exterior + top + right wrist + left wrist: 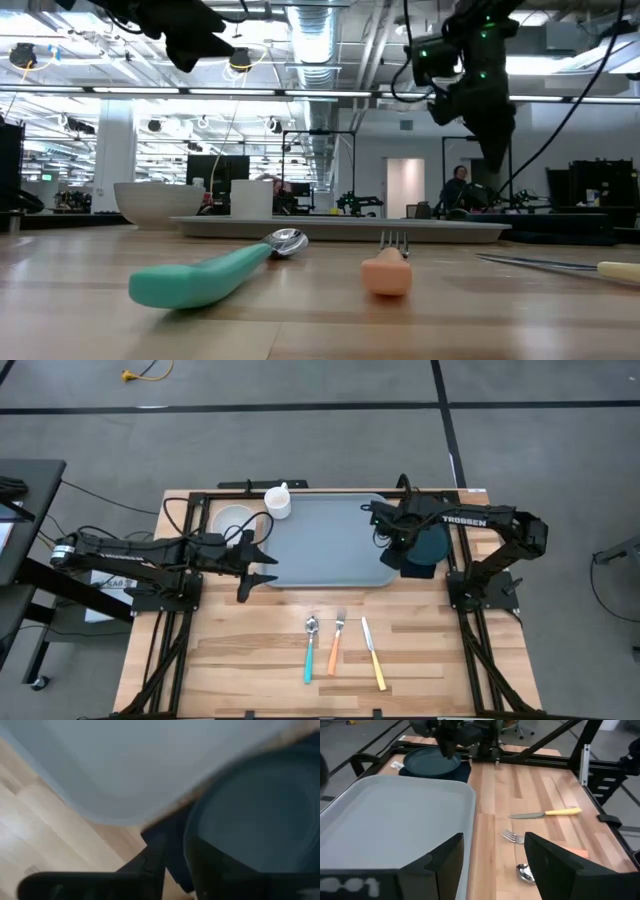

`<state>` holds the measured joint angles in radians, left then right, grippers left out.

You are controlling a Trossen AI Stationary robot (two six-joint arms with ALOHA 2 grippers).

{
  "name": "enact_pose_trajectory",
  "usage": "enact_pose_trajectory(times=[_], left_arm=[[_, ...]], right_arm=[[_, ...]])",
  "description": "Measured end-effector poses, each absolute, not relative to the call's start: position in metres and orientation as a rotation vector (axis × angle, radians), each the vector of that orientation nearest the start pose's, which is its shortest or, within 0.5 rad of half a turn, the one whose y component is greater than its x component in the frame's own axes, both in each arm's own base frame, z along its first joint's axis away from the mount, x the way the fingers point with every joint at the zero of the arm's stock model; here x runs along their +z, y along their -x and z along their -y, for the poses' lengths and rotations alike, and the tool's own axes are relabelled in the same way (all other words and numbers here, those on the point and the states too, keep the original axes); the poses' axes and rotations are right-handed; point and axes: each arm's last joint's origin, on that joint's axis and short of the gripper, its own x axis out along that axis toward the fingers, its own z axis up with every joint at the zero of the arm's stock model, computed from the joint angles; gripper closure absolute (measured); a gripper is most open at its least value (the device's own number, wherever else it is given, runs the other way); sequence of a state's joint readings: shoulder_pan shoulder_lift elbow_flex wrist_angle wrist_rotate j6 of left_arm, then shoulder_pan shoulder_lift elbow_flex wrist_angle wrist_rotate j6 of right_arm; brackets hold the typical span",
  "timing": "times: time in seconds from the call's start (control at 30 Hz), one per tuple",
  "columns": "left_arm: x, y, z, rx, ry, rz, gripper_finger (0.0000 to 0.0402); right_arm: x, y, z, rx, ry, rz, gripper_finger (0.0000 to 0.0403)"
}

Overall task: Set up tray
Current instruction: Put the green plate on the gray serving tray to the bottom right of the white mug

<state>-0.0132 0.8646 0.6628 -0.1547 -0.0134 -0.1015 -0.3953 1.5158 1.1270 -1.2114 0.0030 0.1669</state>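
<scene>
The tray (325, 540) is seen lying flat at the upper centre of the high view. The left gripper (262, 560), fingers partly open, is held at the tray's lower left corner. The right gripper (392, 532) is positioned over the tray's right edge beside a dark plate (432, 545); its fingers are slightly open.
</scene>
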Motion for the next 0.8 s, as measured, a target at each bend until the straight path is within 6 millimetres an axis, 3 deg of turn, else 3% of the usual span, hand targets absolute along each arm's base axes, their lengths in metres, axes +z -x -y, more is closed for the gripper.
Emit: enact_pose_trajectory(times=[0.37,0.8], left_arm=[[0.282,-0.191,0.003,0.071,0.09,-0.338,0.0203],[0.281,-0.191,0.012,0.035,0.089,-0.343,0.0203]], right_arm=[[0.203,-0.223,0.092,-0.368,-0.383,-1.61,0.0255],[0.177,-0.217,0.091,-0.414,-0.373,-1.589,0.0268]])
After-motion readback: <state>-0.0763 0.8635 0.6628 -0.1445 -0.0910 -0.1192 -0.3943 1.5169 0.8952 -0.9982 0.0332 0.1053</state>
